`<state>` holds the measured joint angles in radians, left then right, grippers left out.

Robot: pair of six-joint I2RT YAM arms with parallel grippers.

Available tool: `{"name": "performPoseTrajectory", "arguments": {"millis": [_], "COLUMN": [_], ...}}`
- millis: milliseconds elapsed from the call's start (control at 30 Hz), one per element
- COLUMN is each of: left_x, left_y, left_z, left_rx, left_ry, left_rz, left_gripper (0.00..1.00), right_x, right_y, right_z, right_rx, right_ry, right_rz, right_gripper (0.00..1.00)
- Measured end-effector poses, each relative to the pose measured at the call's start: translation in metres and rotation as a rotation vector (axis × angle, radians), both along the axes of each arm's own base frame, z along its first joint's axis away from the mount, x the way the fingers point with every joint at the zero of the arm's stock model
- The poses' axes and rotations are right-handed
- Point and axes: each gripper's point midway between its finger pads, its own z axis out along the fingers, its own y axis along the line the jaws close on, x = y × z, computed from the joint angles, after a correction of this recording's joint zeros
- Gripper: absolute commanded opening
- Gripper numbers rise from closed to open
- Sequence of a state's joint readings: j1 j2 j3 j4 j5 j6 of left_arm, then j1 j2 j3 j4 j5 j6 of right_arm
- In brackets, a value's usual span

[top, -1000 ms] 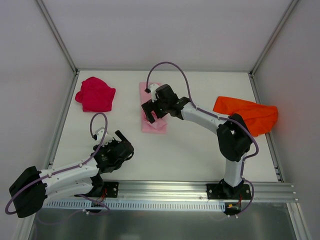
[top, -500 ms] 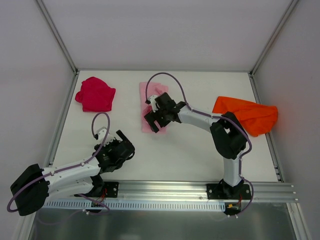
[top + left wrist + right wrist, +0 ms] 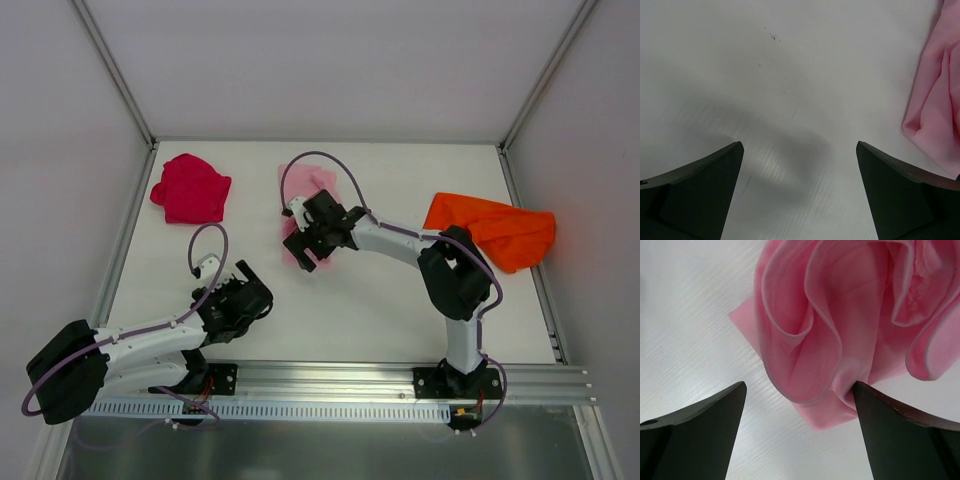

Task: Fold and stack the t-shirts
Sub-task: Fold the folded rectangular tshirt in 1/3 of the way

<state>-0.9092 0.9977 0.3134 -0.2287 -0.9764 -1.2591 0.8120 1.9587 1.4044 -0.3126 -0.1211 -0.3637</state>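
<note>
Scene: a white table [image 3: 380,310] inside a white-walled enclosure, seen from above, with 2 robot arms mounted on a metal rail [image 3: 330,375] at the near edge.
Pink t-shirt [image 3: 840,315]: found at the far middle of the table, bunched into loose rounded folds, with 1 flat corner laid toward the near side.
Red t-shirt [image 3: 190,188]: crumpled in a heap at the far left corner, well apart from the pink one.
Orange t-shirt [image 3: 495,228]: spread in a long heap at the right edge, partly draped past the table's border.
Stacking: none of the 3 shirts is laid on another.
Right gripper [image 3: 799,390]: held low over the near edge of the pink t-shirt, jaws spread wide with nothing clamped. The shirt's corner is seen between the 2 dark fingers. The cloth lies just beside the right-hand finger [image 3: 900,440], and contact cannot be judged.
Left gripper [image 3: 800,150]: held low over bare table at the near left, jaws spread wide and nothing gripped. An edge of pink cloth is seen at the right border of its wrist view.
Cables: a purple cable [image 3: 320,165] is looped above each wrist.
</note>
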Motion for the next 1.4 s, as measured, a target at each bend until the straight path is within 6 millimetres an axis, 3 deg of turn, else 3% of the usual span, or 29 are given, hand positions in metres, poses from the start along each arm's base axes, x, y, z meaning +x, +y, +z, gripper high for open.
{"name": "performPoseTrajectory", "arguments": {"millis": [467, 533, 567, 600, 633, 667, 733, 767, 1067, 1400], "left_x": [0.001, 0.001, 0.001, 0.001, 0.0, 0.0, 0.0, -0.001, 0.0, 0.001], "left_y": [-0.002, -0.001, -0.001, -0.001, -0.001, 0.0, 0.0, 0.001, -0.002, -0.003], "left_z": [-0.001, -0.002, -0.002, -0.002, -0.003, -0.003, -0.004, -0.005, -0.006, -0.01], "left_rx": [-0.002, 0.0, -0.001, 0.0, 0.0, 0.001, 0.004, 0.005, 0.008, 0.017], "left_ry": [-0.002, 0.0, 0.0, 0.0, 0.001, 0.002, 0.004, 0.005, 0.009, 0.014], "left_rz": [0.0, 0.0, 0.0, 0.0, 0.0, 0.0, 0.0, 0.0, -0.011, -0.015], "left_gripper": [0.99, 0.99, 0.99, 0.99, 0.99, 0.99, 0.99, 0.99, 0.99, 0.99], "right_x": [0.009, 0.014, 0.016, 0.018, 0.019, 0.019, 0.018, 0.018, 0.032, 0.074], "right_y": [0.027, 0.032, 0.034, 0.035, 0.036, 0.035, 0.033, 0.031, 0.016, 0.006], "right_z": [0.022, 0.02, 0.019, 0.018, 0.012, 0.008, 0.001, -0.002, -0.003, 0.032], "right_rx": [0.006, 0.002, -0.001, -0.001, -0.012, -0.019, -0.037, -0.046, -0.146, -0.256], "right_ry": [-0.081, -0.087, -0.088, -0.092, -0.087, -0.084, -0.072, -0.069, -0.153, -0.375], "right_rz": [0.081, 0.087, 0.086, 0.086, 0.091, 0.091, 0.092, 0.088, 0.037, -0.021], "right_gripper": [0.95, 0.91, 0.87, 0.68, 0.57, 0.37, 0.22, 0.02, 0.01, 0.01]}}
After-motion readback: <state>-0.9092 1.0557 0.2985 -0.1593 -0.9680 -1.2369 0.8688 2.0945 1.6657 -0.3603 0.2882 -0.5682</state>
